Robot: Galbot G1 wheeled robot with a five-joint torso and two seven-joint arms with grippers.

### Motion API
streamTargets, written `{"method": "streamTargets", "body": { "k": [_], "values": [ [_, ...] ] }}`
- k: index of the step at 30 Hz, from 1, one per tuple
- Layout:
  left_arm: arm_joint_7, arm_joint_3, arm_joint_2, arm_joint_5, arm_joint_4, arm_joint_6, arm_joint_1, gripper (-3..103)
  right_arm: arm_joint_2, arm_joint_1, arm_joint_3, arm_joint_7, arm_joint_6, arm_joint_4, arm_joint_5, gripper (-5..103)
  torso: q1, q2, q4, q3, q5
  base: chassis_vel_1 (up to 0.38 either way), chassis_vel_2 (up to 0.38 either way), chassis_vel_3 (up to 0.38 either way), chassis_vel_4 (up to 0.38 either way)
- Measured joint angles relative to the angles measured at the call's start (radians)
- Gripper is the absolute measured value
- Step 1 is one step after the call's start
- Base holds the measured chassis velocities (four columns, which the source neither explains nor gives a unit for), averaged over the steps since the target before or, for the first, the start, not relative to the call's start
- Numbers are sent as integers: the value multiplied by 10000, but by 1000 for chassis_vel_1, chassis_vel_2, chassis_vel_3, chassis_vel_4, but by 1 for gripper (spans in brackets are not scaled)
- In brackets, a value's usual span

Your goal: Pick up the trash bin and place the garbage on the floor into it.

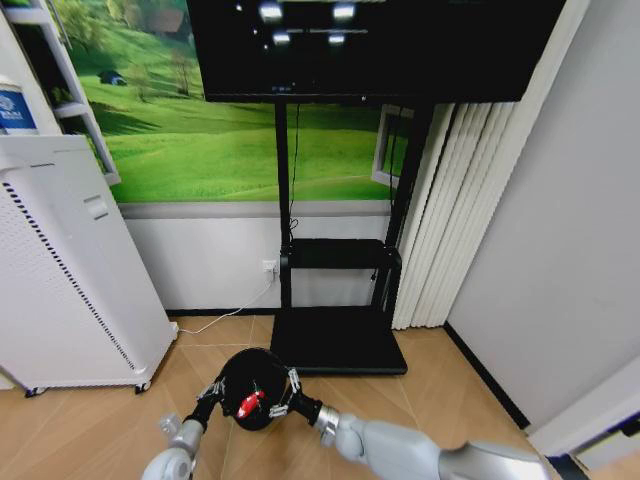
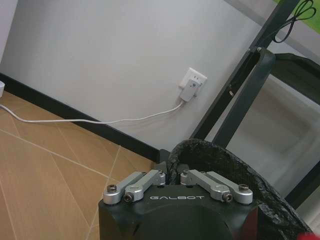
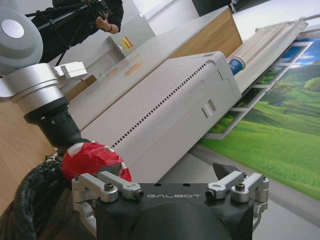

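The left hand (image 1: 212, 391) is clamped on the near-left rim of the trash bin (image 1: 252, 385), its fingers (image 2: 150, 178) closed over the black edge. The right hand (image 1: 283, 394) sits at the bin's opposite rim with its fingers spread wide. A crumpled red wrapper (image 1: 250, 403) lies inside the bin, between the two hands, just beside the right hand's fingers (image 3: 117, 185). A white cabinet (image 1: 60, 280) stands beyond the left hand.

right hand (image 3: 172, 187) open | red wrapper (image 3: 92, 159) just beyond, over black trash bin (image 3: 35, 200) | white cabinet (image 3: 165, 110) behind
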Motion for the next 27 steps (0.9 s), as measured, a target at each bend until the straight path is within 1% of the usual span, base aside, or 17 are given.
{"method": "streamTargets", "body": {
  "k": [2, 3, 4, 6, 7, 8, 10, 11, 13, 14, 16, 17, 19, 23, 24, 26, 27],
  "values": [
    [8, -47, -87, 22, 1, -2, 28, 7, 80, 337, -29, -12, -9, -80, -263, 100, 0, 0, 0, -1, -2, 0, 0, 0, 0],
    [15, -68, -122, 30, 1, -3, 42, 7, 194, 444, 19, 60, -15, -169, -602, 100, 0, 0, -3, 0, -1, 0, 0, 0, 0],
    [15, -68, -122, 30, 1, -3, 42, 7, 194, 444, 19, 60, -15, -169, -602, 100, 0, 0, -3, 0, -1, 0, 0, 0, 0],
    [31, -261, -186, 64, -31, -7, 196, 7, 459, 750, 94, 106, -91, -483, -1459, 100, 0, 0, -5, 0, -3, 0, 0, 0, 0],
    [48, -540, -280, 130, -55, -16, 401, 7, 879, 1122, 190, 159, -165, -946, -2534, 100, 0, 0, 1, 0, 0, 0, 0, 0, 0],
    [48, -540, -280, 130, -55, -16, 401, 7, 879, 1122, 190, 159, -165, -946, -2534, 100, 0, 0, 1, 0, 0, 0, 0, 0, 0],
    [50, -636, -363, 178, -74, -28, 480, 7, 1098, 1388, 307, 279, -333, -1276, -3428, 100, 0, 0, 3, 0, 0, 0, 0, 0, 0],
    [50, -636, -363, 178, -74, -28, 480, 7, 1098, 1388, 307, 279, -333, -1276, -3428, 100, 0, 0, 3, 0, 0, 0, 0, 0, 0],
    [51, -646, -413, 184, -88, -29, 485, 7, 1173, 1618, 436, 355, -483, -1518, -4185, 100, 0, 0, -1, 0, -1, 0, 0, 0, 0],
    [51, -646, -413, 184, -88, -29, 485, 7, 1173, 1618, 436, 355, -483, -1518, -4185, 100, 0, 0, -1, 0, -1, 0, 0, 0, 0],
    [52, -646, -441, 187, -62, -29, 431, 7, 1208, 1853, 565, 446, -560, -1740, -4891, 100, 0, 0, -3, 1, -1, 0, 0, 0, 0],
    [52, -646, -441, 187, -62, -29, 431, 7, 1208, 1853, 565, 446, -560, -1740, -4891, 100, 0, 0, -3, 1, -1, 0, 0, 0, 0],
    [52, -642, -457, 185, 1, -29, 381, 7, 1226, 2164, 646, 725, -781, -1980, -5527, 100, 0, 0, -2, 0, -1, 0, 0, 0, 0],
    [51, -628, -468, 179, 64, -29, 325, 7, 1249, 2363, 604, 841, -841, -2354, -5894, 100, 1, 0, -1, 0, -1, 0, 0, 0, 0],
    [50, -613, -472, 155, 102, -29, 273, 7, 1268, 2445, 648, 976, -834, -2638, -6467, 100, 2, 0, -1, 1, 0, 0, 0, 0, 0],
    [50, -612, -471, 129, 158, -29, 213, 7, 1216, 2525, 711, 1203, -819, -2766, -7219, 100, 2, 0, -2, 0, -1, 0, 0, 0, 0],
    [50, -612, -471, 129, 158, -29, 213, 7, 1216, 2525, 711, 1203, -819, -2766, -7219, 100, 2, 0, -2, 0, -1, 0, 0, 0, 0]
  ]
}}
